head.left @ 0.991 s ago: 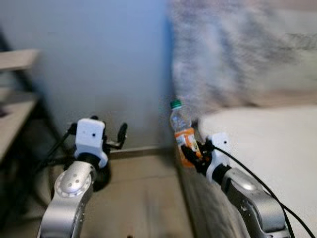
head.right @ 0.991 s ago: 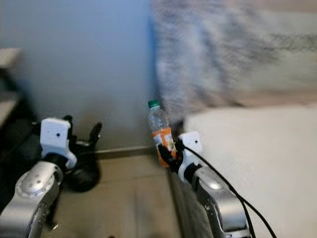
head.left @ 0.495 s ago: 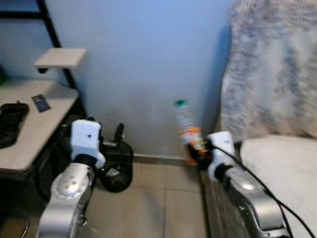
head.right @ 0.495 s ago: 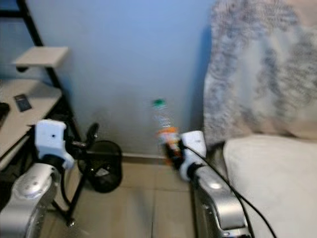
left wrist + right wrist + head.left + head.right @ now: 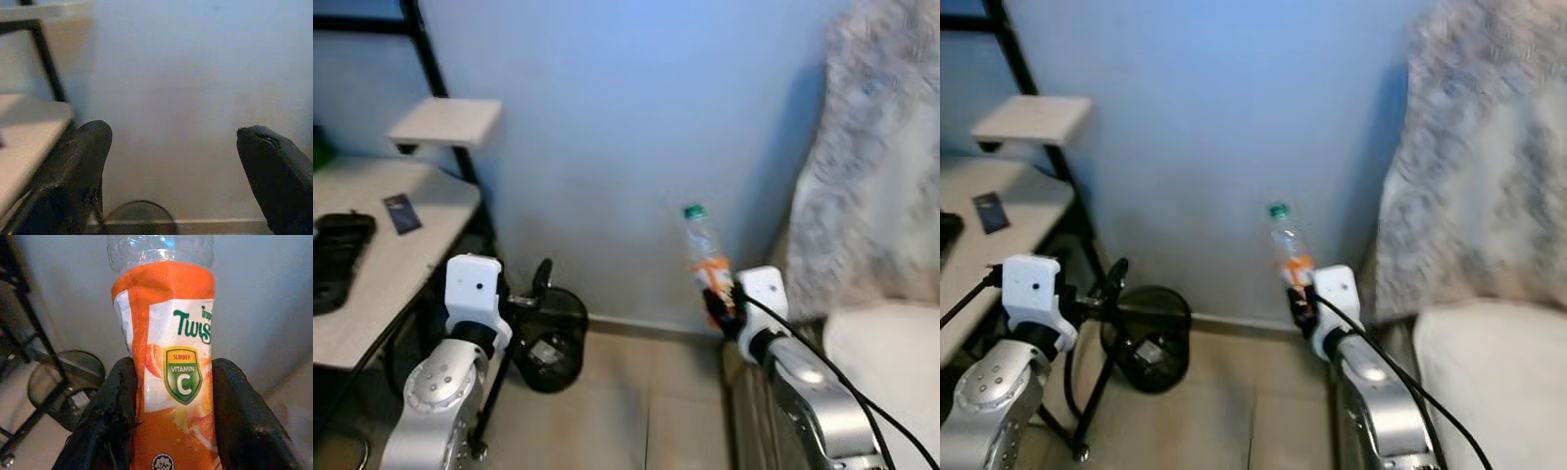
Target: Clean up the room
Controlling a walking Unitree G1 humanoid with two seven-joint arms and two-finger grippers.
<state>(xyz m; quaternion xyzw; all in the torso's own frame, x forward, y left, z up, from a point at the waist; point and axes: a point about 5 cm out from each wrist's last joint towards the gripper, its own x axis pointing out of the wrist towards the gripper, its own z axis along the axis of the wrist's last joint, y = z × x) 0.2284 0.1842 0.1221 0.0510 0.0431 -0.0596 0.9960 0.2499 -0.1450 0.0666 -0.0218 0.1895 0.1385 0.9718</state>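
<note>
Item: right claw (image 5: 720,299), clamping a clear plastic drink bottle (image 5: 704,253) by its orange label, fingers (image 5: 115,401) pressing on either side. The bottle, green cap uppermost, is being carried upright and a little tilted in front of the blue wall (image 5: 626,117), above the tiled floor.

Item: left claw (image 5: 536,286), fingers standing apart on nothing, hovering near the black mesh wastebasket (image 5: 551,338) on the floor by the wall.

Item: table (image 5: 382,245) to the robot's left, carrying a dark object and a small card; a bed with a patterned blanket (image 5: 881,176) to its right.

Risk, as a judgement: the wastebasket is sitting close against the table's black frame, so a release from too far off could be sending the bottle onto the floor. The thin bottle may also be buckling in the grip and slipping.
</note>
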